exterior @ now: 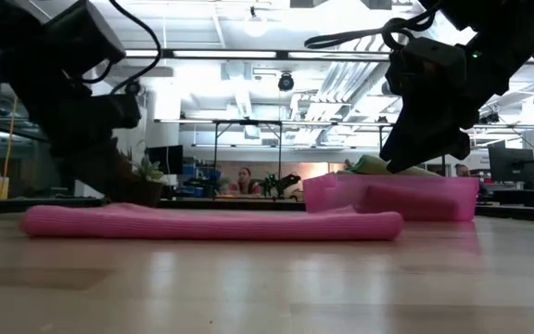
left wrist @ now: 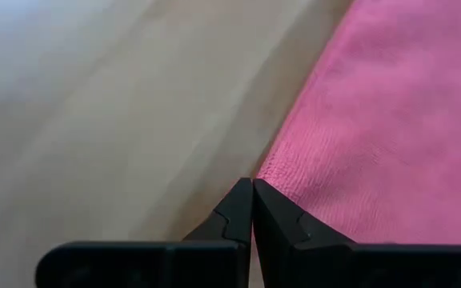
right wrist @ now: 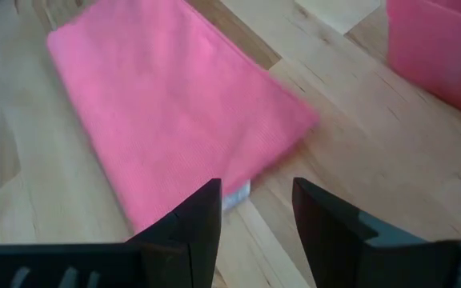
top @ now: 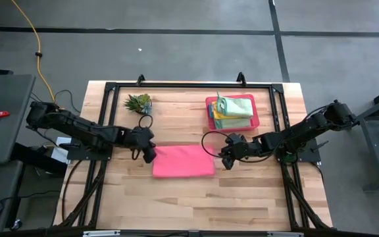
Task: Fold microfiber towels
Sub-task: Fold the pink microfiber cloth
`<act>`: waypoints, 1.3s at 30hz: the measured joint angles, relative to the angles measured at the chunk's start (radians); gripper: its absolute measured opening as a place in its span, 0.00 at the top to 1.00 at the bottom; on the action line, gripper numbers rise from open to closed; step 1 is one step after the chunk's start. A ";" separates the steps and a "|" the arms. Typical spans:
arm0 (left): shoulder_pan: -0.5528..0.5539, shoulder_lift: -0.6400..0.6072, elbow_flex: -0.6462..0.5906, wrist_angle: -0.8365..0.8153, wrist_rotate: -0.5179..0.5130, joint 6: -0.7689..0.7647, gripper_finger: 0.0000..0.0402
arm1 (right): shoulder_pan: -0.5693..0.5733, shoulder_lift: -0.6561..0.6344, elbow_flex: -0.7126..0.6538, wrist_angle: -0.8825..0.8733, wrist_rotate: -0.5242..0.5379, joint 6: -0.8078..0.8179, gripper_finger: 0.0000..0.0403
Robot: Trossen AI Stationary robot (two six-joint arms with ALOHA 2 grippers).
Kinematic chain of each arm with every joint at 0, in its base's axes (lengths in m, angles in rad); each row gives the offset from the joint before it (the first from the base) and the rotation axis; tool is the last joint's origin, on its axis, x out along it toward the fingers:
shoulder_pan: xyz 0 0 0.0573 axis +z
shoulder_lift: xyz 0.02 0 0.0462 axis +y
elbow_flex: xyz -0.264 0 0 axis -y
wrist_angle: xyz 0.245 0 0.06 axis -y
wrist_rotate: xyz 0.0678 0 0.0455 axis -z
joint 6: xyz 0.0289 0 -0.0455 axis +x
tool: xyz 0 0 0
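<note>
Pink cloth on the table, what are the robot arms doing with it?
They are folding towels. The pink towel lies flat on the table, already folded into a rectangle. The left gripper is shut, right at the towel's left edge. The right gripper hangs open just off its right edge, above the wood, holding nothing. Behind them, a pink tray holds a stack of folded towels, green on top. A small plant sits at the back.

Off-task items on the wooden table

A small spiky green plant (top: 138, 103) stands near the far edge; a pink tray (top: 255, 121) sits well apart from it.
</note>
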 joint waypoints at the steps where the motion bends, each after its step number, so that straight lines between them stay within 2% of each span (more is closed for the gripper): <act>1: -0.006 0.000 0.000 -0.011 -0.029 -0.008 1.00 | 0.000 0.000 0.000 -0.001 0.000 0.000 0.64; 4: -0.012 -0.001 0.000 -0.041 -0.082 -0.030 1.00 | 0.000 0.000 0.000 -0.007 0.000 0.001 0.64; 12: -0.021 -0.002 0.000 -0.030 -0.051 -0.024 1.00 | 0.000 0.000 0.000 -0.014 0.000 0.011 0.64; 23: -0.025 -0.007 0.000 -0.093 -0.007 -0.058 1.00 | 0.000 0.000 0.000 -0.014 0.018 0.019 0.64; 30: -0.020 -0.007 0.000 -0.127 -0.032 -0.042 1.00 | 0.000 0.000 0.000 -0.014 0.019 0.019 0.64; 34: -0.020 -0.007 0.000 -0.140 -0.037 -0.018 0.95 | 0.000 0.000 0.000 -0.014 0.018 0.019 0.64; 39: -0.020 -0.007 0.000 -0.168 -0.059 -0.004 0.83 | 0.000 0.000 0.000 -0.014 0.017 0.019 0.64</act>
